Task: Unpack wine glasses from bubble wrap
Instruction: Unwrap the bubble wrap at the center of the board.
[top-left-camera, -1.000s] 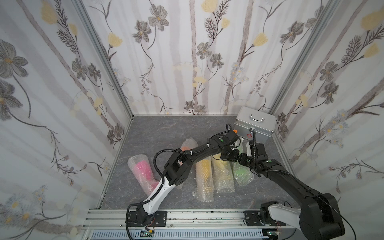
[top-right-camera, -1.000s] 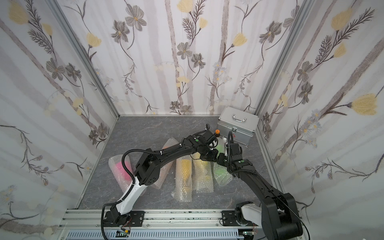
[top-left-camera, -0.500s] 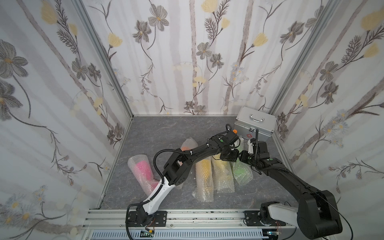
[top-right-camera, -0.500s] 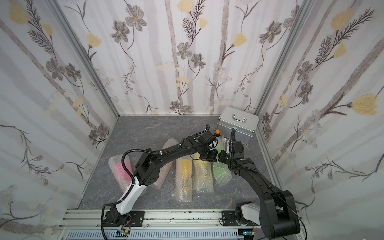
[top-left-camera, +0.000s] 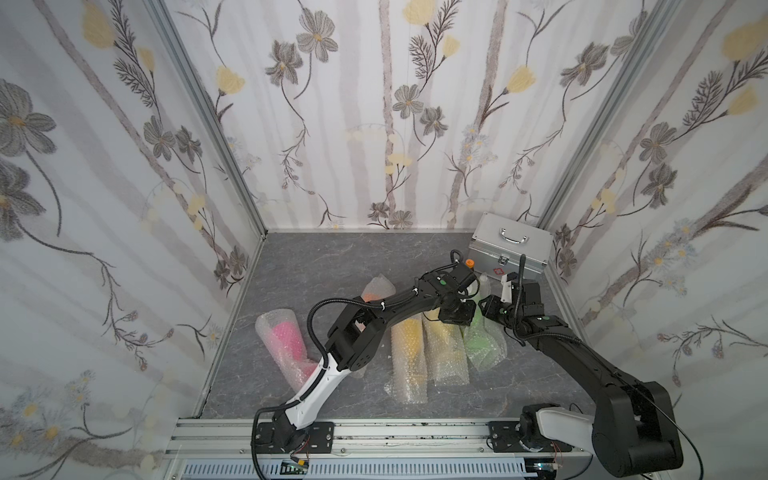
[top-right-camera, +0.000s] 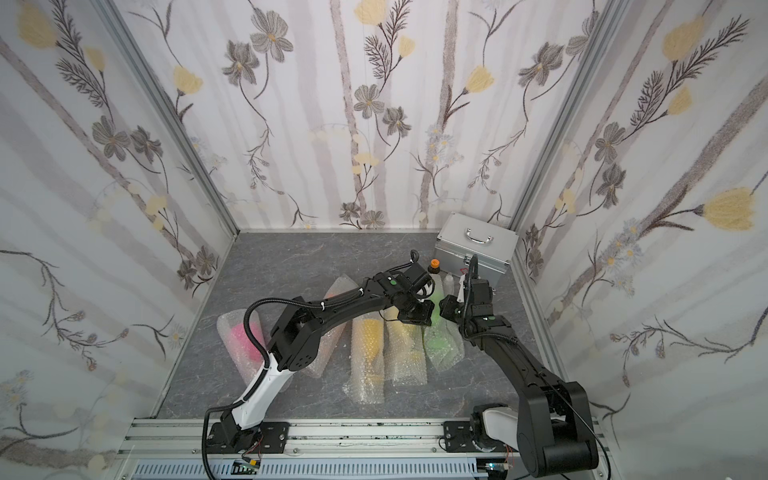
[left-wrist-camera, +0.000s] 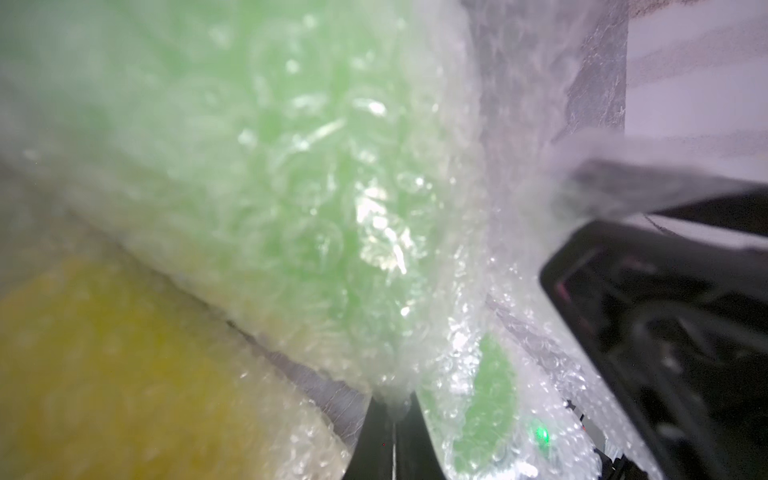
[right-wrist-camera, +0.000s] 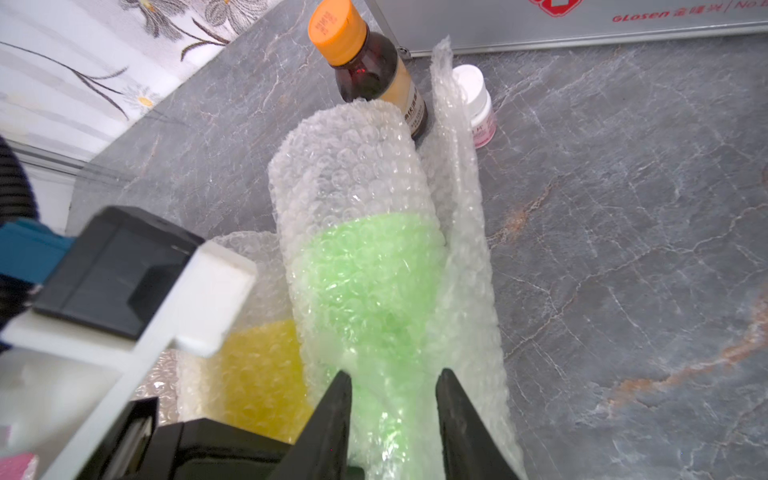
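A lime green wine glass (right-wrist-camera: 365, 282) lies rolled in bubble wrap (right-wrist-camera: 353, 158) at the right end of a row; it shows in both top views (top-left-camera: 482, 334) (top-right-camera: 440, 340). My right gripper (right-wrist-camera: 392, 378) is open over the wrapped glass at its narrow part, one finger on each side. The left gripper (left-wrist-camera: 395, 409) is shut on a pinched edge of the same bubble wrap (left-wrist-camera: 311, 208), right beside the right gripper (top-left-camera: 486, 309). Yellow (top-left-camera: 442, 336), amber-yellow (top-left-camera: 407, 345), orange (top-left-camera: 376, 289) and hot pink (top-left-camera: 282, 336) glasses lie wrapped on the floor.
A silver metal case (top-left-camera: 511, 247) stands at the back right corner. An orange-capped brown bottle (right-wrist-camera: 365, 62) and a small white bottle (right-wrist-camera: 478, 108) stand just beyond the green roll's far end. Patterned walls enclose the grey floor (top-left-camera: 332, 257) on three sides.
My right wrist has shifted a little to the right with its fingers open over the green roll. The left arm has hardly moved.
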